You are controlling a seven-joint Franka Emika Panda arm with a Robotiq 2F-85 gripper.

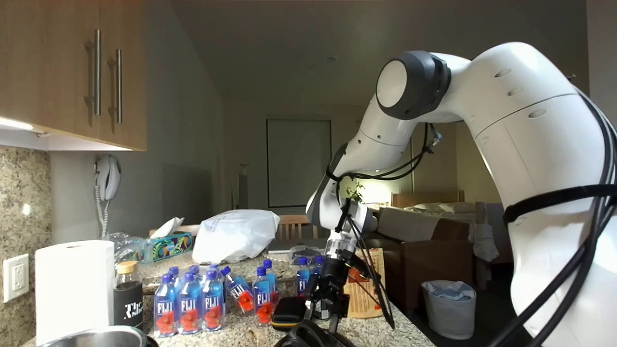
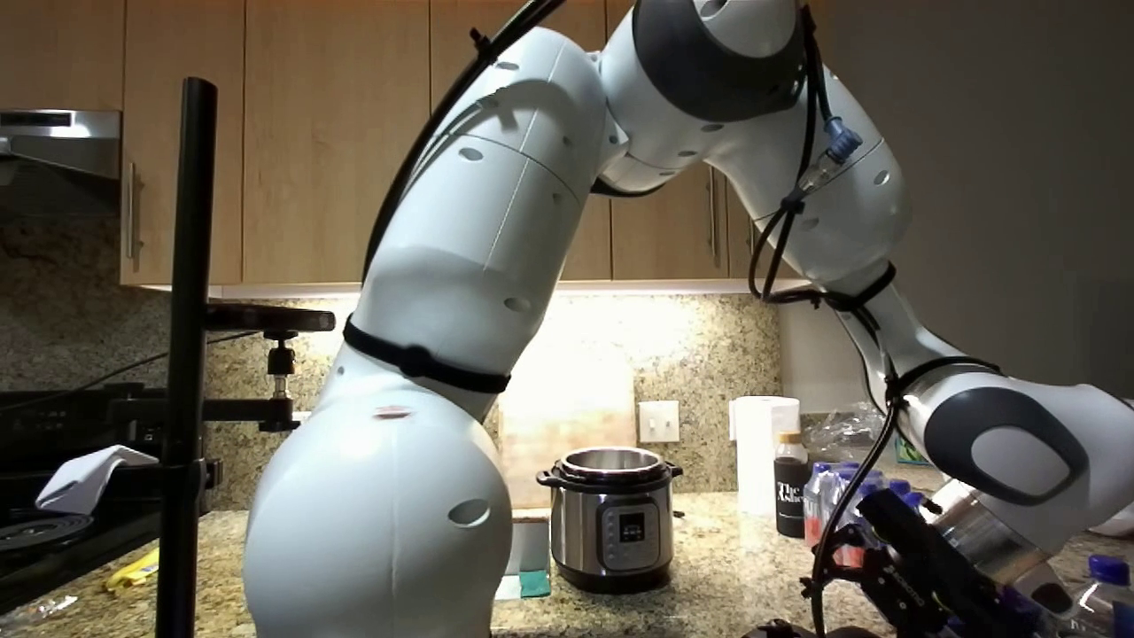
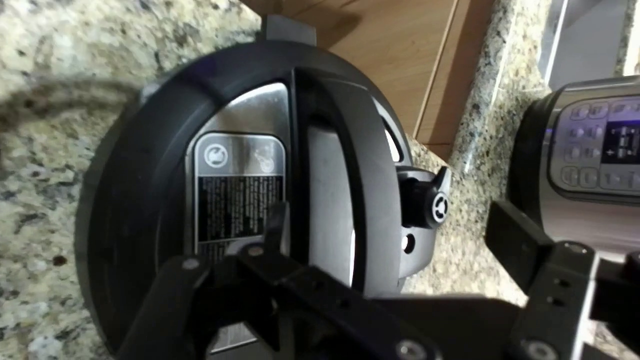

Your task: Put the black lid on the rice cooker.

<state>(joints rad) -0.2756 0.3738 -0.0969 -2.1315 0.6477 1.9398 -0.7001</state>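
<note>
We've got a white, smooth-shelled, jointed robot arm (image 1: pixel 525 135) in both exterior views, bent down toward a beige, dark-speckled granite counter (image 3: pixel 45 165). On that counter stands the round, silver metal rice cooker (image 2: pixel 611 523), black at base and collar, its top open onto a shiny inner pot (image 2: pixel 611 459).

Next, our round, domed black lid (image 3: pixel 297 175): it lies on the counter, top side up, apart from the cooker. Dark body, soft sheen along the rim. In an exterior view we get only its dark upper part (image 1: pixel 308 332), cut by that view's bottom edge.

Over it, the black, jointed, two-fingered gripper (image 3: pixel 387 225). Its fingers (image 3: pixel 520 245) stand well apart, one each side of the lid's broad, arched black handle (image 3: pixel 372 200) in the wrist view; we can't tell whether either touches.

Lid details: the handle spans the middle, slotted, grey showing through. Beside it, a brushed silver metal inset (image 3: pixel 250 107) carries a rectangular grey-and-black label (image 3: pixel 240 210), two pale icons at its top, print below too small for us to read. At the rim, a small, round black knob (image 3: pixel 425 202) bears a pale three-part mark and has a grey pointed tip. Last, a tiny round dark spot (image 3: pixel 409 244) next to the knob.
</note>
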